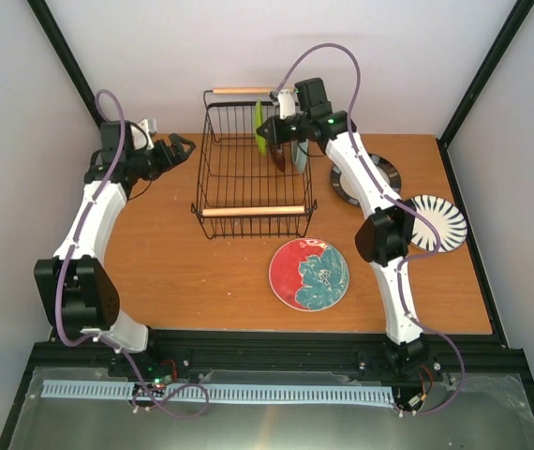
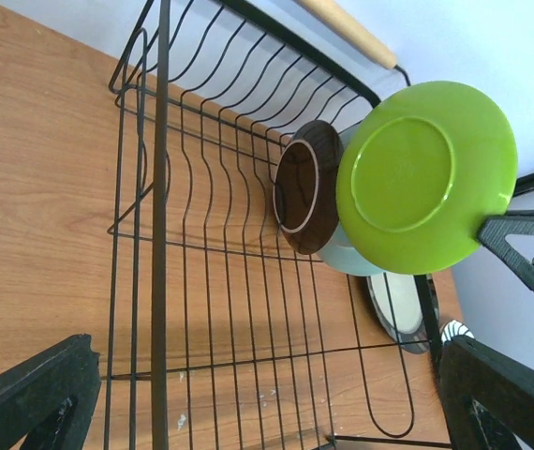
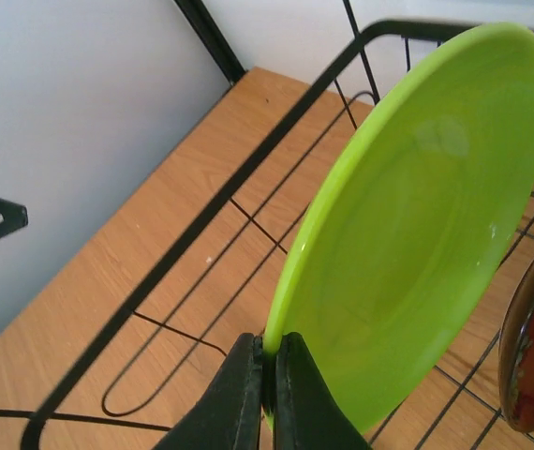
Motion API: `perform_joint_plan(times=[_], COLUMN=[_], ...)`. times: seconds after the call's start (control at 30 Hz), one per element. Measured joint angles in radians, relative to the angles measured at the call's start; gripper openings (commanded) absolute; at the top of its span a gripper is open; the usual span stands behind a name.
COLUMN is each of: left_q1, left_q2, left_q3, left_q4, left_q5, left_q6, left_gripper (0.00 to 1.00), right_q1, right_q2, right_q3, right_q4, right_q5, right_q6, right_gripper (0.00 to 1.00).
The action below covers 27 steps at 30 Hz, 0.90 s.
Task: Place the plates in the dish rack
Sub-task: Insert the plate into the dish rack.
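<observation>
A wooden surface (image 1: 201,272) fills the view from above, with my 2 arms bolted at its near edge. A black wire dish rack (image 1: 213,187) with 2 pale wooden handles sits toward the far middle.

My right arm reaches over the rack's far right corner. My right jaws are closed on the upper rim of a lime green plate (image 3: 417,234), holding it upright on edge inside the rack. Just beside it, on the near side, a small dark red plate (image 2: 300,197) stands on edge in the wires, with a mint green plate (image 2: 347,258) behind it, mostly hidden.

My left jaws are spread wide open and hold nothing; they hover just outside the rack's left wall.

3 plates lie flat on the surface. A red plate with a teal flower (image 1: 309,273) is just in front of the rack. A white plate with black stripes (image 1: 438,223) lies at the right edge. A black-rimmed plate (image 1: 342,194) is partly hidden under my right arm.
</observation>
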Motion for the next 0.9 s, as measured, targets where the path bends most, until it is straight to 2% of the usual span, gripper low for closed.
perform_joint_plan(times=[0.2, 0.47, 0.7, 0.9], left_q1=[-0.004, -0.068, -0.089, -0.088], left_q2=[0.108, 0.299, 0.336, 0.347], left_q3=[0.039, 0.177, 0.193, 0.205], left_q4=[-0.001, -0.027, -0.047, -0.047], left_q5=[0.010, -0.025, -0.037, -0.061], left_q6=[0.035, 0.122, 0.148, 0.155], left_gripper=[0.99, 0.98, 0.88, 0.87], right_q1=[0.032, 0.065, 0.067, 0.067], right_q2=[0.024, 0.072, 0.146, 0.198], right_q3=[0.002, 0.029, 0.040, 0.050], right_q4=[-0.027, -0.026, -0.001, 0.029], right_q5=[0.059, 0.125, 0.171, 0.174], right_q6=[-0.058, -0.095, -0.093, -0.083], right_gripper=[0.03, 0.03, 0.03, 0.03])
